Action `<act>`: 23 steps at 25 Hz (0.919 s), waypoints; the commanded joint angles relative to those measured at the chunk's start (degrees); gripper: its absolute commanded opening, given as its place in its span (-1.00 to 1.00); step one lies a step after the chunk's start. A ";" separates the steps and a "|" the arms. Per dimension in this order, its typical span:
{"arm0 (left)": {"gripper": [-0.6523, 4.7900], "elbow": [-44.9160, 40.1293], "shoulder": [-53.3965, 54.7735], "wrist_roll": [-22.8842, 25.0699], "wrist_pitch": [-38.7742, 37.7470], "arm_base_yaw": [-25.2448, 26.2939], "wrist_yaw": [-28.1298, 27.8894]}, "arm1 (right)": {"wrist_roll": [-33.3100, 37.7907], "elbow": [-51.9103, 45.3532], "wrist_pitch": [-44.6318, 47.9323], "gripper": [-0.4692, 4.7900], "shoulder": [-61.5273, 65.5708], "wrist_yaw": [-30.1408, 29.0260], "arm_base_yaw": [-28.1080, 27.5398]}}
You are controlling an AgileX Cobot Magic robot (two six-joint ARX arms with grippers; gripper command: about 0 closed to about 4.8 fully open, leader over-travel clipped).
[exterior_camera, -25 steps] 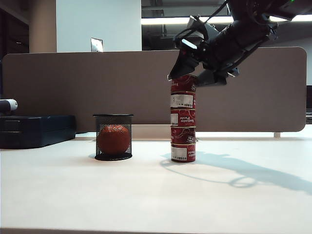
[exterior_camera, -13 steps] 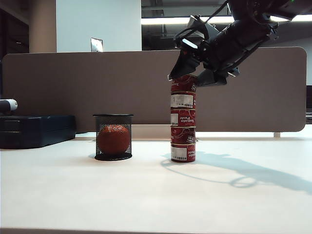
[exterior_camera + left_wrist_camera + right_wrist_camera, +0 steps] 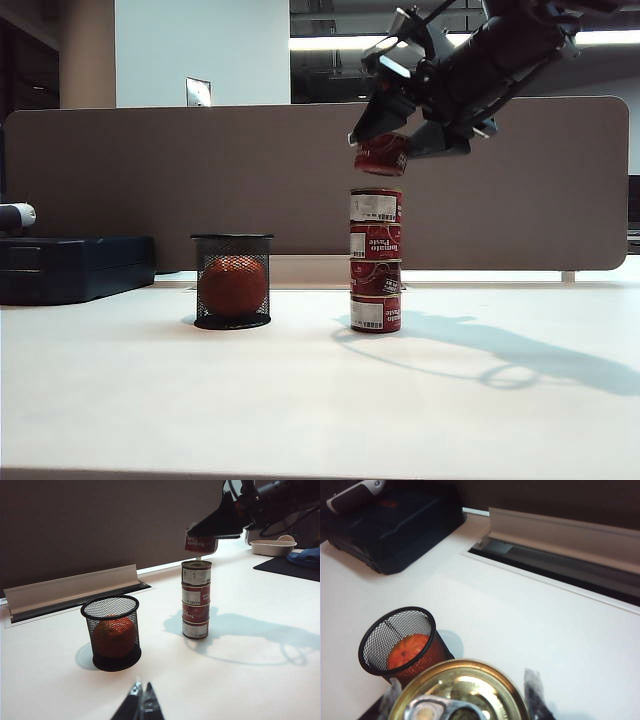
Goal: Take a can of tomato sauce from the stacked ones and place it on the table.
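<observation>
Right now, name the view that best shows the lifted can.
Exterior view: the can of tomato sauce hangs in the right gripper, clear above the stack. Left wrist view shows it partly hidden; right wrist view only its lid.

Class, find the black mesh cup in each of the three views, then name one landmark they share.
Exterior view: mesh cup left of the can stack.
Left wrist view: mesh cup left of the stack, nearer the camera.
Right wrist view: mesh cup seen from above, beside the held can.
Shared landmark: the orange ball inside.

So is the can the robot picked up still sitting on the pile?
No, it is off the pile. The right gripper holds the can of tomato sauce in the air, slightly tilted, with a clear gap above the stacked ones.
</observation>
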 commanded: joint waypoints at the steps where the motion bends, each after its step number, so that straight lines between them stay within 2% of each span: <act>1: -0.78 0.15 0.07 -0.22 0.72 0.09 0.00 | -0.17 0.22 1.07 -0.08 -1.44 1.03 -0.61; 10: -0.78 0.15 0.07 -0.22 0.72 0.09 0.00 | -0.15 0.20 -2.16 -0.07 -6.71 0.83 -6.12; 23: -0.78 0.15 0.04 -0.20 0.72 0.09 -0.15 | -0.17 0.20 -23.47 -0.07 -21.51 0.81 -19.80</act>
